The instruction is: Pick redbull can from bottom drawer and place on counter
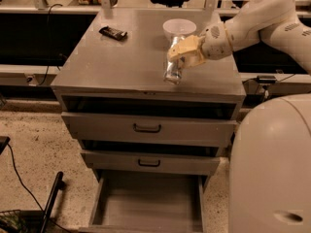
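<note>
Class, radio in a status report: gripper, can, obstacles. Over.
Status: gripper over counter, shut on redbull can. Can low, white bowl just behind. Below, bottom drawer open, empty.

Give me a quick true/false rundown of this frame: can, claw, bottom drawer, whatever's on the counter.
1. The bottom drawer is pulled open and nothing shows inside it. True.
2. The redbull can lies in the bottom drawer. False: it is up at the counter, near the right front.
3. The claw is shut on the can's upper part. True.
4. The white bowl sits in the middle drawer. False: it stands on the counter, behind the claw.
5. The snack bar lies on the counter's far left part, apart from the can. True.
</note>
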`<action>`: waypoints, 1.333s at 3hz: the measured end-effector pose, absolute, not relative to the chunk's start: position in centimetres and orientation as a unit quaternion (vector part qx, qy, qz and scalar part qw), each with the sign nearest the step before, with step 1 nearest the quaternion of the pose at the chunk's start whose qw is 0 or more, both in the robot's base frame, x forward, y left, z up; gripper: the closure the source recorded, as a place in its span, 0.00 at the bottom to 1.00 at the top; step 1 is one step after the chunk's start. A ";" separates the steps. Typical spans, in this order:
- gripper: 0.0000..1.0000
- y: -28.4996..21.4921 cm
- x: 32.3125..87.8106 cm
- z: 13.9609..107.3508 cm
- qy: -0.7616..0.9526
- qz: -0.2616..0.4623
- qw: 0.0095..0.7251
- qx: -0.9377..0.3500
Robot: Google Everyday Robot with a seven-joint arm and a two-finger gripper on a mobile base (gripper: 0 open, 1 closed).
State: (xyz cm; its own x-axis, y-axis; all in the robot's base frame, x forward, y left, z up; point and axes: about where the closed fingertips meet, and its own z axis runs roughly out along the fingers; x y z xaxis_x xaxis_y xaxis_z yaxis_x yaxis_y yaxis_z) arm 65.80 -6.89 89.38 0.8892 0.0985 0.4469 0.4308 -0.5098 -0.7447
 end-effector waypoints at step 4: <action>0.39 -9.1 68.1 89.6 -0.083 -0.231 0.464 -0.851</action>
State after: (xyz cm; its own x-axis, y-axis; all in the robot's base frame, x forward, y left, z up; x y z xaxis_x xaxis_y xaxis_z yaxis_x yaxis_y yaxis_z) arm 68.12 -9.13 89.62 0.8797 -0.0737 0.4698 0.3550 -0.5553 -0.7520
